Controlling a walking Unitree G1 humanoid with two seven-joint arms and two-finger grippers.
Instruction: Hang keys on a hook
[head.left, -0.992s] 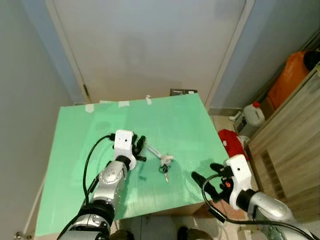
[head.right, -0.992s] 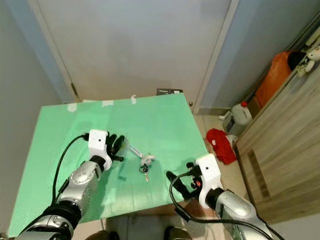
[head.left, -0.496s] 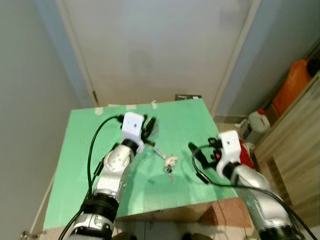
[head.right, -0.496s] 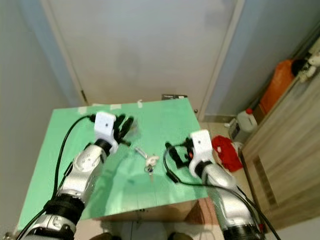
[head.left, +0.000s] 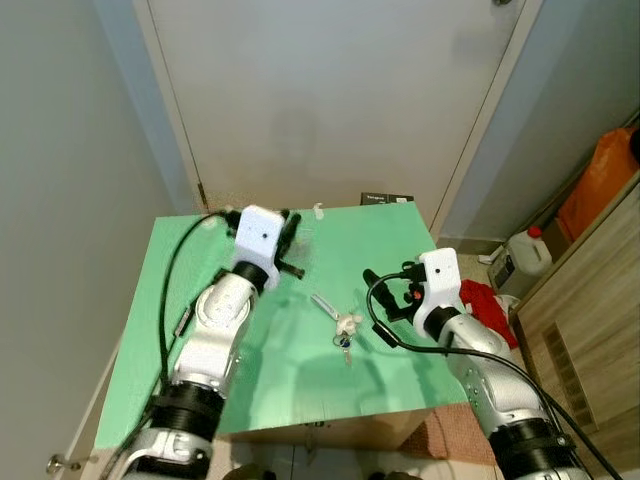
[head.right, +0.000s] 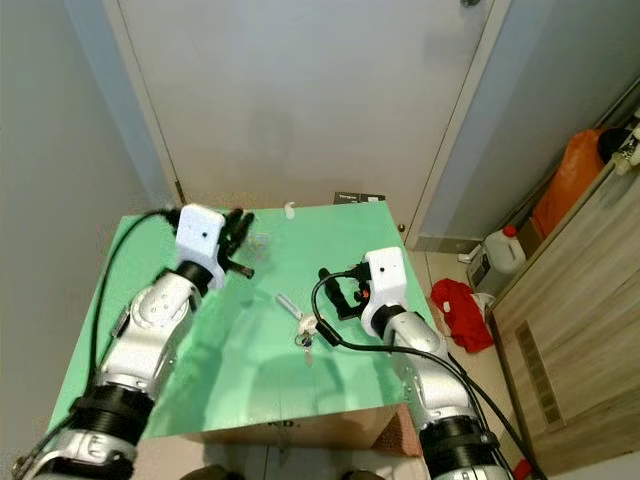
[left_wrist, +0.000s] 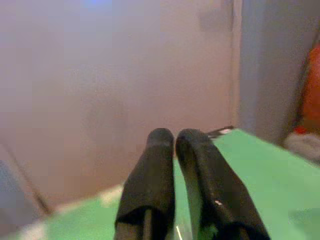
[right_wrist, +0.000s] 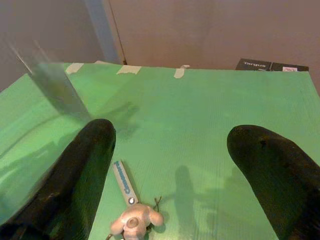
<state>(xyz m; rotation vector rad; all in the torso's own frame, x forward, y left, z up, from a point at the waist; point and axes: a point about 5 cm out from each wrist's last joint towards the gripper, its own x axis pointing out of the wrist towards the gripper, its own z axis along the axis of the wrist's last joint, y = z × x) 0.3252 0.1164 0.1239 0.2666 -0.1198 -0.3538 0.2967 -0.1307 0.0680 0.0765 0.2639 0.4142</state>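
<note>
- Right wrist view puts us right over the keys (right_wrist: 131, 218): a small pale figure charm with a white-and-blue tag strap running away from it, lying flat on the green table (right_wrist: 215, 125).
- We see them just ahead of the right gripper (head.left: 385, 296), nearer its one finger than the other, and nothing is touching them.
- That right gripper is spread wide, fingers (right_wrist: 75, 175) well apart, nothing between them, hovering above the table just beside the keys.
- From the head camera we catch the metal keys themselves fanned out at the charm's near end, toward the table's front edge.
- Over on the other side, the left gripper (head.left: 289, 240) is raised above the table's far part, well away from the keys and farther back than the right one.
- Its two fingers (left_wrist: 150, 185) are pressed together at the tips, clenched on a thin, clear flat piece, pointing at the door (head.left: 330, 90).
- Beyond both grippers we have strips of pale tape (right_wrist: 127, 69) along the table's far edge, and a small dark box (right_wrist: 270, 65) at the far corner.
- Out past the right arm: a white jug (head.left: 527, 262), a red cloth (head.left: 492, 300) on the floor, an orange bag (head.left: 600, 180), and a wooden cabinet (head.left: 590, 320).
</note>
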